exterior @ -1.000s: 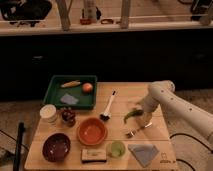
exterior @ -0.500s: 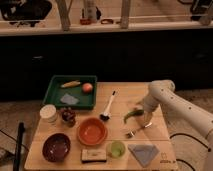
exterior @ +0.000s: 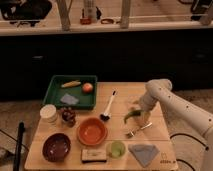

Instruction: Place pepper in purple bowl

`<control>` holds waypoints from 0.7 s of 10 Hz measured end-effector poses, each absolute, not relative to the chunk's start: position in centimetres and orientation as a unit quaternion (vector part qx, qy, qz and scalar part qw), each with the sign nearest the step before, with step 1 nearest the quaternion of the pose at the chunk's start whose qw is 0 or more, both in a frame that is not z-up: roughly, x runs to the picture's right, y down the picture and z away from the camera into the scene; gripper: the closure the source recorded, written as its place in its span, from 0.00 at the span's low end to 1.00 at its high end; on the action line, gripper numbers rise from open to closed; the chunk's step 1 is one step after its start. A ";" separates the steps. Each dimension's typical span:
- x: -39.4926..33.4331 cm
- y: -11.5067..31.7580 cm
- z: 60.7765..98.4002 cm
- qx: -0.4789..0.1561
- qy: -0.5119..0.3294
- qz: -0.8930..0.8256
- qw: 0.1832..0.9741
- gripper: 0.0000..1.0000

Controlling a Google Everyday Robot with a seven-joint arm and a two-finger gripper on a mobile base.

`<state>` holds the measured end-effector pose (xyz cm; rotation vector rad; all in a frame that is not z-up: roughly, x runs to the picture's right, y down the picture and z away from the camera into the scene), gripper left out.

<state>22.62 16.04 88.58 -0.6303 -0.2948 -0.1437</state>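
Toward three o'clock on the wooden table point(exterior: 150, 95), the white arm point(exterior: 180, 107) sets its gripper point(exterior: 137, 112) right over the pepper point(exterior: 129, 117), covering one end of it. It stands wide and does not grip the pepper. A fork point(exterior: 138, 131) lies just at six o'clock of them. The purple bowl point(exterior: 56, 146) sits well apart at eight o'clock, near the orange bowl point(exterior: 92, 131). The picture's right edge cuts off the arm.
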 end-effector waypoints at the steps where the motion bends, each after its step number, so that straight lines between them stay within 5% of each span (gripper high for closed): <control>1: 22.3 15.9 88.7 -0.302 -0.151 -0.076 0.938 0.20; 2: 21.9 15.9 88.9 -0.298 -0.155 -0.080 0.938 0.24; 7: 21.2 16.4 89.7 -0.293 -0.167 -0.090 0.937 0.73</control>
